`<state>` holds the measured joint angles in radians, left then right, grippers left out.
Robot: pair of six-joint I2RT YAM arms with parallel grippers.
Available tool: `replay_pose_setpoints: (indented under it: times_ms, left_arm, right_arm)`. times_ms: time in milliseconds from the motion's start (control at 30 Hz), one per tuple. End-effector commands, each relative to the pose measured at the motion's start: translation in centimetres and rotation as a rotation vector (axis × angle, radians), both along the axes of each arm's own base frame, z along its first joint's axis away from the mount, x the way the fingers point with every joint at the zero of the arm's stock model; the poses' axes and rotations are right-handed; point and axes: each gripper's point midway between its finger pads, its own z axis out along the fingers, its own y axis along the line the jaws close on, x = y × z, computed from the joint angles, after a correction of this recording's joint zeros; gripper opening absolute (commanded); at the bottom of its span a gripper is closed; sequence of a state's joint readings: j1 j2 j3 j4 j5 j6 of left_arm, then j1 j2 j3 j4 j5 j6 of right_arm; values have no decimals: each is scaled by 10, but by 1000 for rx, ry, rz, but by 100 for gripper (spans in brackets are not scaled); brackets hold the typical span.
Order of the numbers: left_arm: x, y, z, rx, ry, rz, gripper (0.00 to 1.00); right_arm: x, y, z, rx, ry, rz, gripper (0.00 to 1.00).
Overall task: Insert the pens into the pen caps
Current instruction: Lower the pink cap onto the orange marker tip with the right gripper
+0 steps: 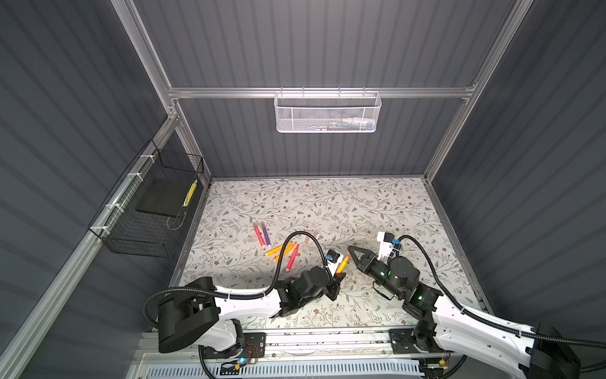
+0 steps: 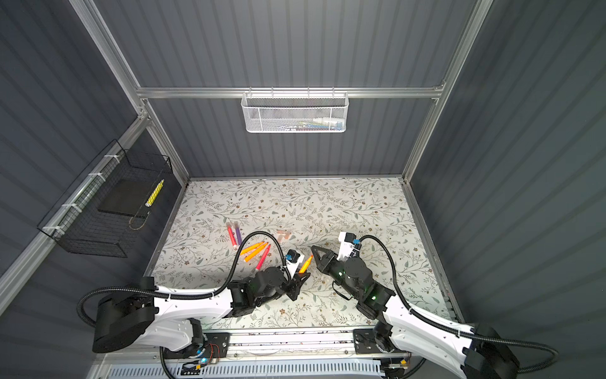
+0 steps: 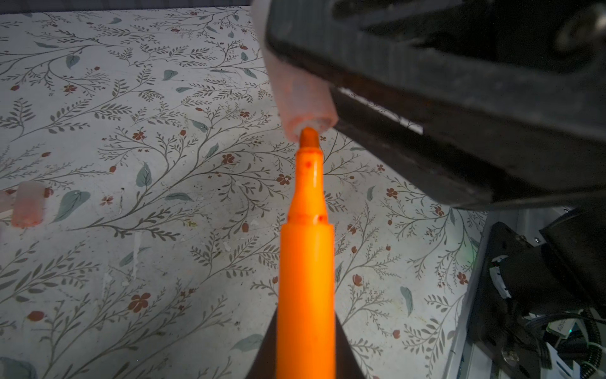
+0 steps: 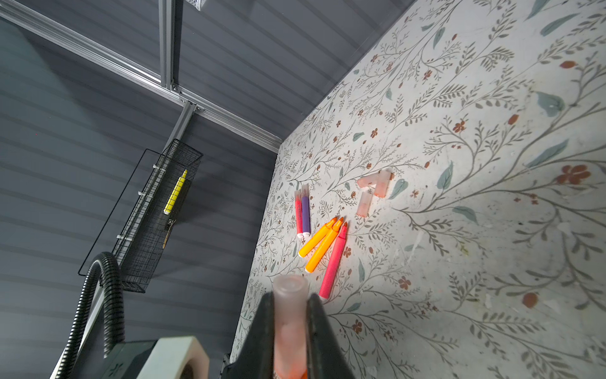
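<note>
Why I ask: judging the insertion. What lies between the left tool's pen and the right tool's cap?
Nothing: in the left wrist view the orange pen has its tip right at the mouth of the cap, with no gap showing.

We see a slim orange plastic pen (image 3: 306, 279), a stubby pale-pink translucent cap (image 3: 301, 98) and a white flat table cover (image 3: 131, 229) patterned with grey-green leaves and red flowers.

Floral table (image 1: 377, 203): pink pen (image 1: 259, 237) beside purple pen (image 1: 266, 236); two orange pens (image 1: 278, 249), second pink pen (image 1: 292, 257); three caps (image 4: 383, 183) near.
</note>
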<state>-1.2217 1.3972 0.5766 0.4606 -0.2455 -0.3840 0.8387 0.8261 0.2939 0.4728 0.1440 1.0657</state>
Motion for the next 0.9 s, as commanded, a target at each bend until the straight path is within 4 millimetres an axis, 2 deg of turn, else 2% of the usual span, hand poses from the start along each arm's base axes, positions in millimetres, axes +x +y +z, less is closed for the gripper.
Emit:
replay_pose_setpoints:
  times_ms: [0, 367, 600, 867]
  left_arm:
    - [2, 6, 6, -16, -4, 32, 0]
    - [6, -1, 23, -73, 9, 22, 0]
    - [28, -4, 33, -247, 146, -41, 0]
    - [20, -20, 62, -312, 111, -149, 0]
  right_arm:
    - [2, 1, 13, 16, -36, -12, 0]
    - [0, 8, 8, 18, -38, 1, 0]
    - [-6, 16, 15, 37, -74, 32, 0]
    - [-7, 22, 12, 9, -84, 41, 0]
